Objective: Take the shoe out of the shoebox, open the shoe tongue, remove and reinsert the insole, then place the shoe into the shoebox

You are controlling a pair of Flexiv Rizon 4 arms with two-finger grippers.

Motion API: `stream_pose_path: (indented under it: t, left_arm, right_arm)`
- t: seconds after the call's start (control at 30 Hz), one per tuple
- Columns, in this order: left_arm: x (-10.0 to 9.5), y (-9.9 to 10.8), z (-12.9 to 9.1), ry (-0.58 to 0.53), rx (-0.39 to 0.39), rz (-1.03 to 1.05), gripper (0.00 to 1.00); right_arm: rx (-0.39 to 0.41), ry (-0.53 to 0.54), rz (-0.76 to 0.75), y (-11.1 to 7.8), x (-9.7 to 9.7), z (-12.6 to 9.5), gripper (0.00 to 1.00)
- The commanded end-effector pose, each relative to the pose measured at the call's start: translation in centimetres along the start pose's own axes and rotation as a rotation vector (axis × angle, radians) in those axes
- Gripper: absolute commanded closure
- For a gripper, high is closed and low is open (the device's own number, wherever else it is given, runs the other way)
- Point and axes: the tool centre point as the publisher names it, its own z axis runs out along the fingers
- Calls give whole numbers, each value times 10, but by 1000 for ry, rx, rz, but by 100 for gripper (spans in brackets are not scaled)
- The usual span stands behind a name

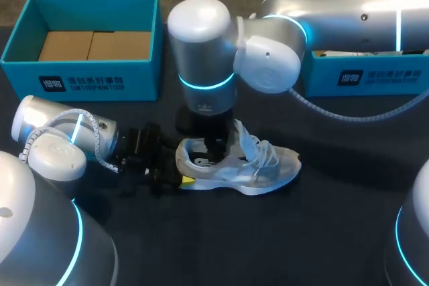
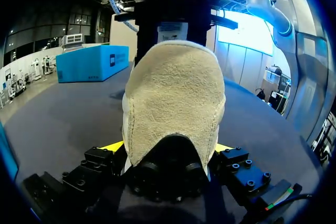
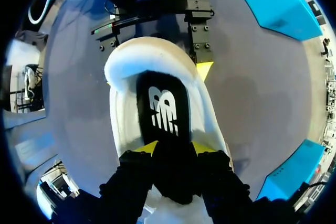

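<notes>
Sneaker (image 1: pixel 244 165), one white lace-up, is lying on its sole on the dark table (image 1: pixel 268 246), nearer than the two teal shoeboxes. Its long axis is running left to right, heel at the left and toe at the right.

The left gripper (image 2: pixel 168 148) is sitting low at the left and clamping the heel, with a yellow tip pressing on each side of it. The right gripper (image 3: pixel 176 148) is hanging straight down over the shoe's mouth, right above the one black insole (image 3: pixel 160 106). The insole is lying inside the shoe and running out from under the gripper towards the heel. I cannot tell whether this gripper is pinching the insole or only pressing on it.

Since the insole is sitting directly beneath the right arm, that arm looks the nearer one to work it, while the left is steadying the shoe.

One shoebox (image 1: pixel 84 75) is standing far left with brown cardboard inside. The other (image 1: pixel 362 78) is standing far right, partly hidden by the right arm.
</notes>
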Motion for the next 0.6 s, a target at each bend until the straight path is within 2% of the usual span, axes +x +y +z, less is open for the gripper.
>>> stream_pose_path:
  t: [0.03,0.4,0.6]
  left_arm:
    - [-3,3,4,0,-3,0,100]
    - [-3,3,4,0,-3,0,100]
    - [-3,3,4,0,-3,0,100]
  right_arm:
    - [-4,4,-1,6,-1,9,56]
    - [2,15,-11,8,-6,24,53]
    - [-5,70,-34,6,-5,37,50]
